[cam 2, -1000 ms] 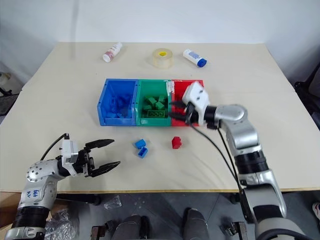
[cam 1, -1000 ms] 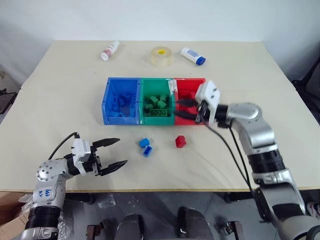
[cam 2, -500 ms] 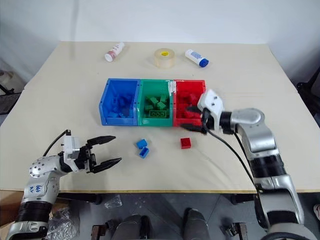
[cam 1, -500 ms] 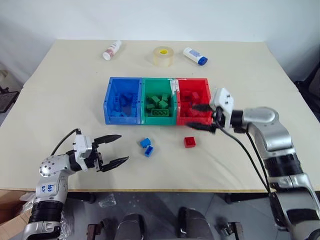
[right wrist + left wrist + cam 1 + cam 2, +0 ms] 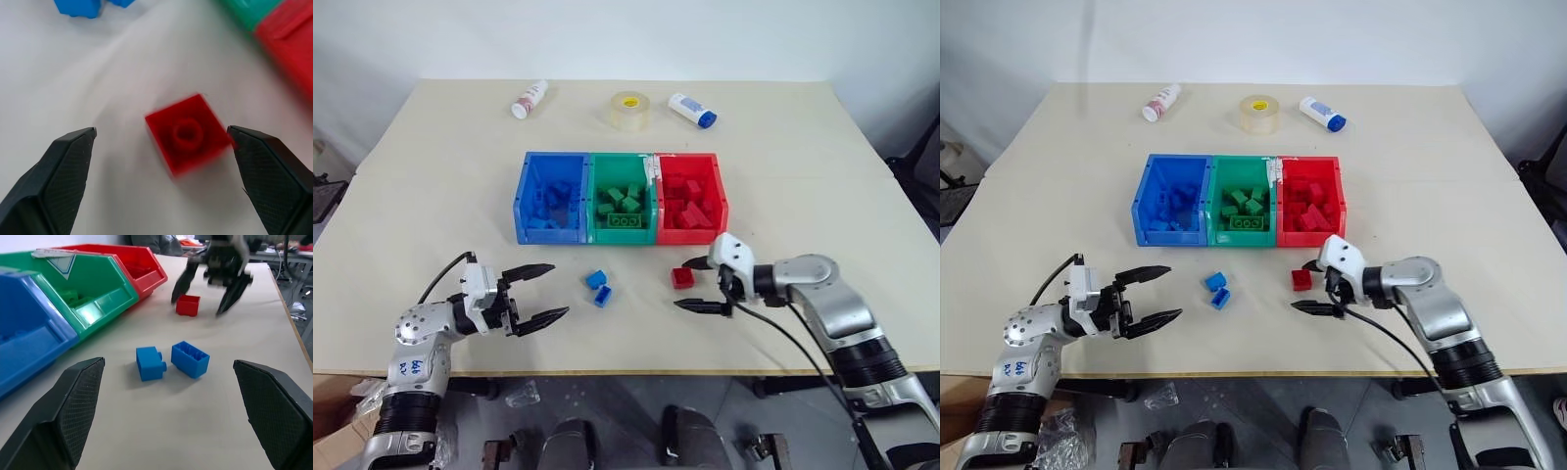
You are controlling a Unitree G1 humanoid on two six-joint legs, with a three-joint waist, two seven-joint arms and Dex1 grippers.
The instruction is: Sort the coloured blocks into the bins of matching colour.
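1. One red block [image 5: 682, 277] lies on the surface [image 5: 431, 176] between the right tool's [image 5: 698, 285] spread fingers, ungripped.
2. Two blue blocks [image 5: 599, 287] lie just ahead of the released left tool [image 5: 546, 292].
3. Three bins [image 5: 620, 197] sit beyond both.
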